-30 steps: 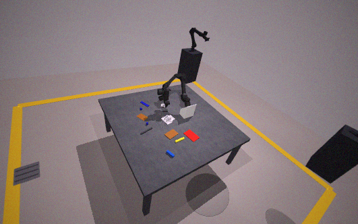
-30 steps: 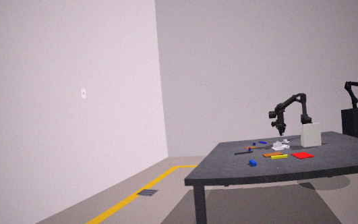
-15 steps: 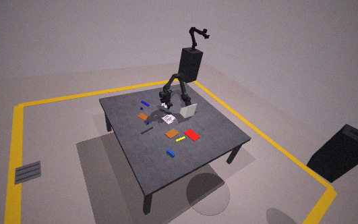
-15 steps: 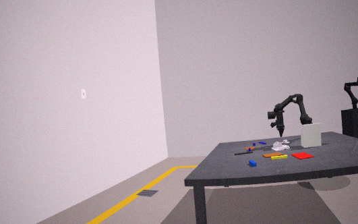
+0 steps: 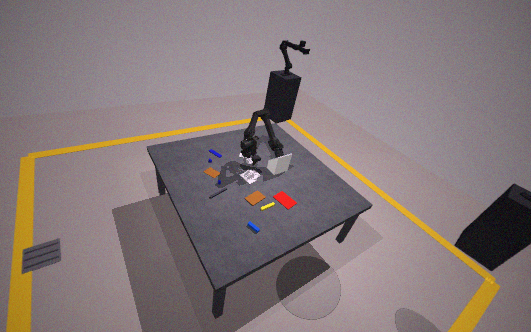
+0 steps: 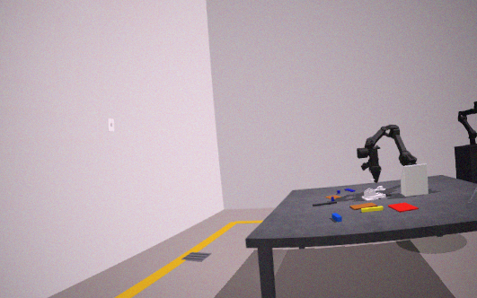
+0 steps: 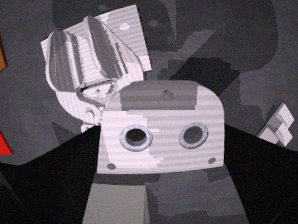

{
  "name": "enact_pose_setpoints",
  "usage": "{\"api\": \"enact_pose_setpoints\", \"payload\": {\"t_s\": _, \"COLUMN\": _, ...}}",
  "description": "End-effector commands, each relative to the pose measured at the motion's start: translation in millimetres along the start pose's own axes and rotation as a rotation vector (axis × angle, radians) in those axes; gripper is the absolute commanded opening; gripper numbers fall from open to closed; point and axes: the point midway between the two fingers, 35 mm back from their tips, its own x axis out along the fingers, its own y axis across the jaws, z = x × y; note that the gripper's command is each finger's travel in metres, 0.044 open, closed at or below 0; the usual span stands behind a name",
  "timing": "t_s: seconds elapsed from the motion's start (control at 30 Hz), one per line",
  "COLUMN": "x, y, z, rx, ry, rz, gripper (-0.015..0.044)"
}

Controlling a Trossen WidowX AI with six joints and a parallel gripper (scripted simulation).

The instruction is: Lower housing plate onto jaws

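Observation:
The white housing plate (image 7: 161, 117), with two round ringed holes and rounded far corners, is between the black fingers of my gripper (image 5: 256, 163) (image 6: 376, 180) (image 7: 160, 131). My gripper is shut on it and holds it above the table. The white jaw assembly (image 5: 250, 176) (image 6: 374, 195) (image 7: 95, 65) stands on the table, at the upper left in the wrist view. Its two jaws (image 7: 61, 60) (image 7: 102, 45) lie side by side, shaded grey. The held plate hides its near right part in the wrist view; it is not over the jaws. The stubs cannot be made out.
A pale upright box (image 5: 280, 164) (image 6: 414, 180) stands beside the arm. A small white stepped block (image 7: 279, 125) lies to the right in the wrist view. An orange pad (image 5: 255, 198) (image 6: 363, 206), a yellow bar (image 5: 267, 206) (image 6: 372, 209) and a red pad (image 5: 285, 200) (image 6: 403, 207) lie nearby.

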Motion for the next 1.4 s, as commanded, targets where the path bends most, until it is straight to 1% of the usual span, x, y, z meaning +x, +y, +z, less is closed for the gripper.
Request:
{"api": "enact_pose_setpoints", "payload": {"t_s": 0.0, "x": 1.4, "y": 11.8, "z": -2.6, "rx": -0.036, "ry": 0.004, "rz": -0.008, "gripper": 0.0351}}
{"api": "enact_pose_setpoints", "payload": {"t_s": 0.6, "x": 4.0, "y": 65.8, "z": -21.6, "rx": -0.224, "ry": -0.001, "rz": -0.068, "gripper": 0.0351}}
{"api": "enact_pose_setpoints", "payload": {"t_s": 1.37, "x": 4.0, "y": 66.3, "z": -21.8, "rx": -0.213, "ry": -0.002, "rz": -0.069, "gripper": 0.0351}}
